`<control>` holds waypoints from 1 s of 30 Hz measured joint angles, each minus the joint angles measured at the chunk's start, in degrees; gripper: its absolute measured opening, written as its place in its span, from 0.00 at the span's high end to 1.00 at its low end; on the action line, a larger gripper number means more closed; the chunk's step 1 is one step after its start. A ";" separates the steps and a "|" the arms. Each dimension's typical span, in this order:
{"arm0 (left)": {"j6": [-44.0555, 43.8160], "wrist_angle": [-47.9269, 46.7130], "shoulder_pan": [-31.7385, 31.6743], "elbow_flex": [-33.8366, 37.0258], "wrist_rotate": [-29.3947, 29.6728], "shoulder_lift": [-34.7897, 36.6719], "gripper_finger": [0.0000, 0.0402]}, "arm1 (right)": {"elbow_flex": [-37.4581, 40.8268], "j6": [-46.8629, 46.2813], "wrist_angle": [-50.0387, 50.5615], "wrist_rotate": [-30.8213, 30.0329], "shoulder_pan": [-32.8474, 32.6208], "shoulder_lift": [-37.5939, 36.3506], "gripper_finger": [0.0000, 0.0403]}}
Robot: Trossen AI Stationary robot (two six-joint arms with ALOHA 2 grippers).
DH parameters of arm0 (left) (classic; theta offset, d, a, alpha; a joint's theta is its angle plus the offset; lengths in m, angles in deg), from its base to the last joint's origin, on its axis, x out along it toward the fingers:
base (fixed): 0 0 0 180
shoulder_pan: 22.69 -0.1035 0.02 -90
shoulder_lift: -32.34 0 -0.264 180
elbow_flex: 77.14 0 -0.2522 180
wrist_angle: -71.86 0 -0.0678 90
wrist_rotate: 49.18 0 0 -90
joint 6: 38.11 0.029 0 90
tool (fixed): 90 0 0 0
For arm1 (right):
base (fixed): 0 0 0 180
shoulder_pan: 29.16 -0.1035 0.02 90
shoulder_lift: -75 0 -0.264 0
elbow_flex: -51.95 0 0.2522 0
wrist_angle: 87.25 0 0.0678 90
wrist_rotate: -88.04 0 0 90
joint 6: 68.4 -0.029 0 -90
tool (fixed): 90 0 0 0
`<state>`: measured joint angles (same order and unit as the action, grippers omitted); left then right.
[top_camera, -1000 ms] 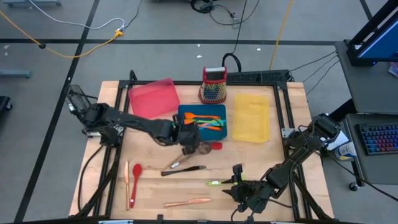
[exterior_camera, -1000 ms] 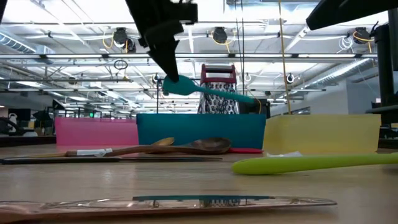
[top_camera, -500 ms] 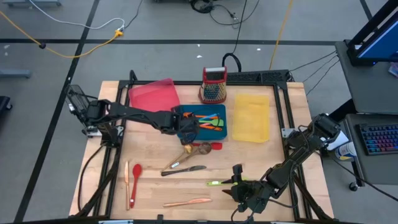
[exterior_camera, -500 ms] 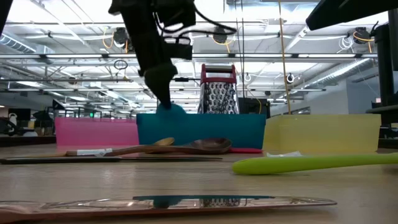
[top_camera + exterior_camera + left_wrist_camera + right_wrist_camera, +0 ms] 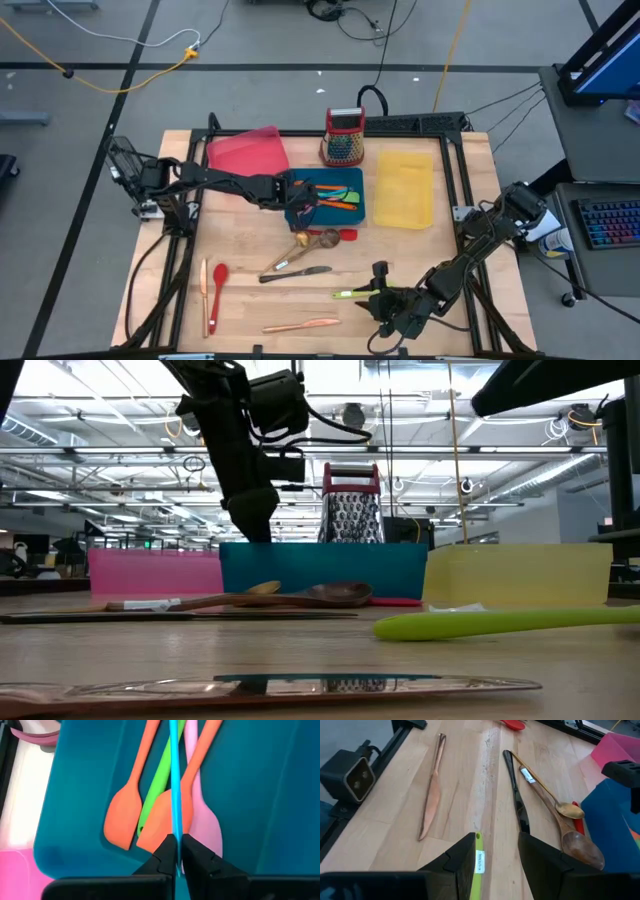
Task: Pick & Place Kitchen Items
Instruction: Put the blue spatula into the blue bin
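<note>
reaching from the 9 o'clock side of the worktop, your left hand sits low over the 9 o'clock end of the blue tray. in the left wrist view its fingers are drawn narrow onto a thin blue utensil, pinching it edge-on. under that handle, inside the tray, you have two orange spatulas, a green one and a pink one lying side by side and overlapping.

at 9 o'clock of the blue tray lies the pink tray; you can't tell if they touch. at 12 o'clock of the blue tray stands a box grater, and at 3 o'clock, just apart, lies the yellow tray.

on the bare wood near the 7 o'clock corner you have a wooden-toned utensil and a red spoon lying parallel. toward 6 o'clock lies a copper-toned knife. nearer the middle, a dark knife lies just below a wooden spoon and a gold spoon that lie at a slant to it; a red utensil shows just beyond the wooden spoon's bowl.

toward 5 o'clock, your right hand is low over the worktop with its fingers spread moderately to either side of the light green utensil, not closed on it. that utensil lies flat on the wood, its handle pointing toward 9 o'clock.
</note>
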<state>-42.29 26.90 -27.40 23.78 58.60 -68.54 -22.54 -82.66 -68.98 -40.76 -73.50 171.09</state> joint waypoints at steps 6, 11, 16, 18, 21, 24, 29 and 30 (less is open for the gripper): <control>-0.25 0.83 -0.55 0.01 0.06 0.00 0.88 | 0.00 0.02 0.04 0.02 1.58 0.00 0.65; -0.44 1.35 -0.50 0.02 0.07 0.00 0.85 | 0.00 0.00 0.09 0.04 2.60 0.00 0.65; -0.49 1.34 -0.53 0.00 0.26 0.00 0.81 | 0.00 0.02 0.13 0.04 3.19 -0.01 0.65; -0.97 1.34 -0.53 0.00 0.26 0.00 0.79 | 0.00 0.24 0.17 0.07 3.19 0.00 0.64; -2.27 1.35 -0.50 0.00 0.29 0.00 0.76 | 0.00 0.13 0.17 0.24 3.17 0.00 0.60; -3.67 1.44 -0.27 0.00 0.31 0.01 0.74 | 0.00 0.14 0.18 3.01 3.19 0.00 0.55; -5.97 1.29 0.46 -0.29 0.28 0.02 0.73 | 0.00 0.15 0.24 4.61 3.34 0.00 0.49; -6.44 1.29 0.68 -0.63 0.26 0.03 0.73 | 0.00 0.17 0.24 4.61 3.36 0.00 0.48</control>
<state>-48.73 28.19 -26.72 23.15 58.86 -68.51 -22.54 -82.49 -68.74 -36.15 -70.14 171.09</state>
